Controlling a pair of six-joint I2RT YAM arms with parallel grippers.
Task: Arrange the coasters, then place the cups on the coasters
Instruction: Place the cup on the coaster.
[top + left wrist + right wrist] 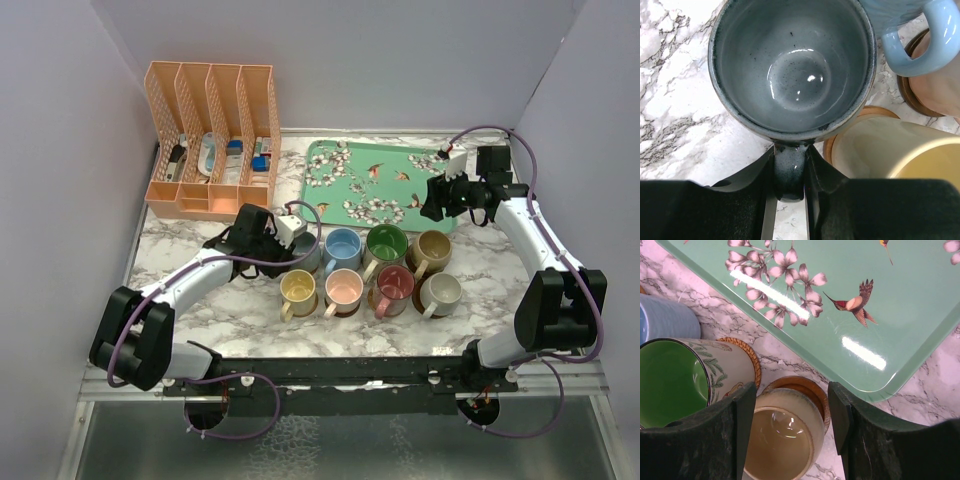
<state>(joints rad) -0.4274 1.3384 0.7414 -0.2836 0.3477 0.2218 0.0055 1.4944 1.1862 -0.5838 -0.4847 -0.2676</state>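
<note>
Eight cups stand in two rows of several each on the marble. My left gripper (293, 238) (790, 160) is shut on the handle of the grey cup (309, 256) (792, 65) at the back row's left end; no coaster shows beneath it. Next to it are the blue cup (343, 246) (912, 30), the yellow cup (298, 288) (900, 150) on an orange-tan coaster (862, 112), and the pink cup (344, 288). My right gripper (437, 203) (790, 405) hangs open, high above the tan cup (432, 250) (782, 440), which rests on a brown coaster (815, 389). The green cup (386, 243) (670, 382) sits on a woven coaster (753, 357).
A teal floral tray (345, 190) (890, 300) lies behind the cups. An orange slotted organizer (210, 110) stands at the back left. The dark red cup (395, 283) and cream-white cup (441, 291) fill the front row's right end.
</note>
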